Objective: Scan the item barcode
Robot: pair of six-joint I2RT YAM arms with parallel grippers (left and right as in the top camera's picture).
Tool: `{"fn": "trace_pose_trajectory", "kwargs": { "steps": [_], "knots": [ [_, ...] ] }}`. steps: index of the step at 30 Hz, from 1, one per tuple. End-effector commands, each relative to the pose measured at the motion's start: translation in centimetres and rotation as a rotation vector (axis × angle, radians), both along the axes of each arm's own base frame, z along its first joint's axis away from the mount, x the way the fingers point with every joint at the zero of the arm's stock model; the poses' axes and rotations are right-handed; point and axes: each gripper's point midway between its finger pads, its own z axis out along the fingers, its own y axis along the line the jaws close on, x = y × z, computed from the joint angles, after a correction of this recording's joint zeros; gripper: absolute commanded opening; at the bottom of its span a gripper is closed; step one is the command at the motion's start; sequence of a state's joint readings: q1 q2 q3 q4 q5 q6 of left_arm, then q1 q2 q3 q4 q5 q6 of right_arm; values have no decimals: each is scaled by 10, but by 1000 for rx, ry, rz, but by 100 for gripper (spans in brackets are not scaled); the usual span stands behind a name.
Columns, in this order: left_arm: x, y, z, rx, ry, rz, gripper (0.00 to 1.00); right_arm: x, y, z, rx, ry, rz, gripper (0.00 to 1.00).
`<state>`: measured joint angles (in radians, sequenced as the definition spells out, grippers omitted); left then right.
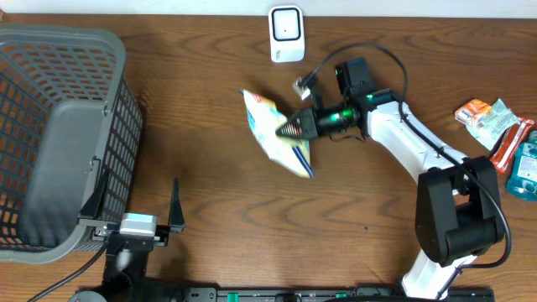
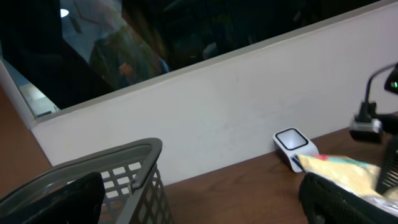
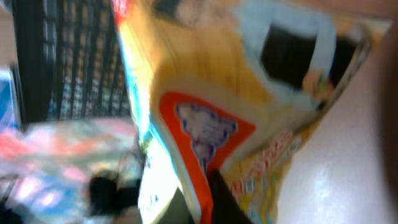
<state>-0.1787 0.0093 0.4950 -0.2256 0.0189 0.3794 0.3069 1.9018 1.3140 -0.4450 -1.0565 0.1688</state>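
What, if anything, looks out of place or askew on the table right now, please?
Nothing looks spilled or damaged. The yellow packet is tilted only because the right fingers pinch it near the scanner. Spare packets at the right edge lie loosely heaped.

Open tabletop (image 1: 218,226) separates the basket (image 1: 59,126) from the packet (image 1: 264,117) and the scanner (image 1: 286,33); loose packages (image 1: 502,138) crowd the table's right edge.

One grey mesh basket (image 1: 50,126), one white barcode scanner (image 1: 286,33), one yellow snack packet (image 1: 262,116), and roughly four small packets (image 1: 503,138) overlapping at the surface (image 1: 210,235) edge, exact count unclear.
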Motion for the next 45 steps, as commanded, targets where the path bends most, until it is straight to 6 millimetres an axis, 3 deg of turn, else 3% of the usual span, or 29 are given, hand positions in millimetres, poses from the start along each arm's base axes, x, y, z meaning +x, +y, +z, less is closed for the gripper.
{"fn": "trace_pose_trajectory", "kwargs": {
  "steps": [1, 4, 10, 11, 15, 20, 23, 25, 29, 33, 39, 42, 45],
  "knots": [
    [-1, 2, 2, 8, -11, 11, 100, 35, 5, 30, 17, -219, -66, 1],
    [-1, 2, 2, 8, -10, 12, 100, 66, 6, 33, -54, -371, -170, 1],
    [-1, 2, 2, 9, -10, 12, 100, 132, -1, 68, -237, -733, -375, 1],
    [-1, 2, 2, 9, -10, 12, 100, 154, -7, 77, -316, -821, -437, 1],
    [-1, 2, 2, 9, -10, 12, 100, 194, -5, 90, -356, -916, -483, 2],
    [-1, 2, 1, 9, -10, 12, 100, 251, 7, 89, -344, -968, -534, 2],
    [-1, 2, 1, 9, -7, 12, 100, 291, 5, 78, -396, -1021, -614, 1],
    [-1, 2, 0, 9, -5, 12, 100, 308, 4, 71, -412, -1040, -655, 1],
    [-1, 2, 0, 9, -5, 12, 100, 328, -2, 61, -450, -1108, -721, 1],
    [-1, 2, 0, 10, -2, 12, 100, 333, -15, 59, -502, -1106, -786, 1],
    [-1, 2, 0, 10, -2, 12, 100, 327, -37, 93, -575, -1062, -814, 1],
    [-1, 2, 0, 10, -2, 12, 100, 316, -69, 115, -662, -1006, -833, 1],
    [-1, 2, 0, 10, -2, 12, 100, 304, -140, 132, -859, -923, -944, 1]
  ]
}}
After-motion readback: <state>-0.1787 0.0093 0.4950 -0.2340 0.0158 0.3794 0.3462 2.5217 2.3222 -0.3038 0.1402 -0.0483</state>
